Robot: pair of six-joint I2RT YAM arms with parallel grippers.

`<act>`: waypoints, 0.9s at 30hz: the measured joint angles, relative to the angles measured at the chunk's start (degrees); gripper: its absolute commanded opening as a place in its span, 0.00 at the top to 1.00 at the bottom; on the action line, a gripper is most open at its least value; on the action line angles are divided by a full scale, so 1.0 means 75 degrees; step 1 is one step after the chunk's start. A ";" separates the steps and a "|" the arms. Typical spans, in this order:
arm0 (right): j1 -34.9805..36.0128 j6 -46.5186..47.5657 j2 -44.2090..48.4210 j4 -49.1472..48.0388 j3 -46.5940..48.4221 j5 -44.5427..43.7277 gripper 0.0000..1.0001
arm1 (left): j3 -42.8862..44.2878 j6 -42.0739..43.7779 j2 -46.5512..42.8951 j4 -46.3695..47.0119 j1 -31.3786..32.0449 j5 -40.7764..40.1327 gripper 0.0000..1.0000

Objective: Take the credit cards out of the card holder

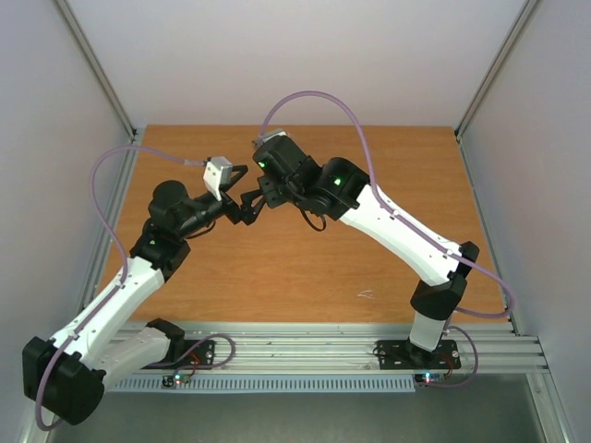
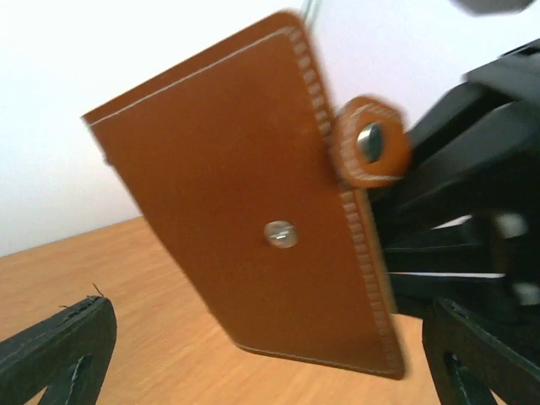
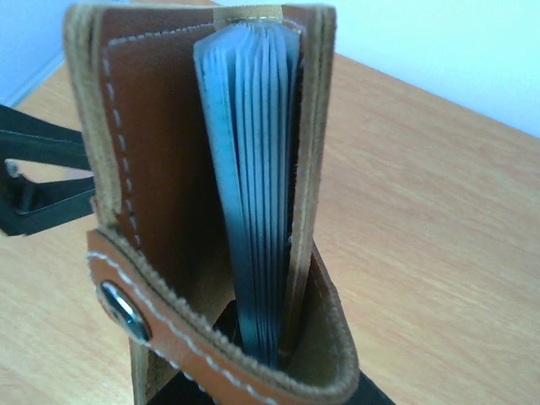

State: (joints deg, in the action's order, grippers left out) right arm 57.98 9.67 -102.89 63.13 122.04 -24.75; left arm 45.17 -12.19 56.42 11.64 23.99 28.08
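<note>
My right claw (image 1: 261, 198) pinches the card holder (image 2: 253, 202) above the table (image 1: 305, 268), seemingly by its tab-side edge, while my left claw (image 2: 270, 354) stands wide, fingers (image 2: 59, 346) clear of its edges.

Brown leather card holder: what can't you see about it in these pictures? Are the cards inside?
1. Right wrist view: the brown leather card holder shows only pale blue-grey pocket edges; any cards are hidden between them.
2. Left wrist view: blurred, and its brown outside faces the camera, hiding the inside.
3. Top view: the holder is too small, covered by the left gripper and right gripper.
</note>
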 measured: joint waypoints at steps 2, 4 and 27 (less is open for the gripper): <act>-0.0006 -0.0128 0.0058 -0.0015 0.0009 0.0181 0.99 | 0.0000 0.0265 -0.0003 -0.0140 0.0044 -0.0315 0.01; -0.0012 -0.0213 0.0093 -0.0087 0.0015 0.0289 0.99 | 0.0000 0.0557 -0.0006 -0.0291 0.0087 -0.0688 0.02; -0.1221 0.0653 0.1652 -0.0609 -0.0970 0.4220 0.99 | 0.0137 -0.0140 -0.0166 -0.0714 -0.0006 0.0047 0.06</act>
State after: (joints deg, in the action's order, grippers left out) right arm 48.82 14.57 -90.50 58.57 114.76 6.90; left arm 46.19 -13.23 55.18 6.28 23.94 28.42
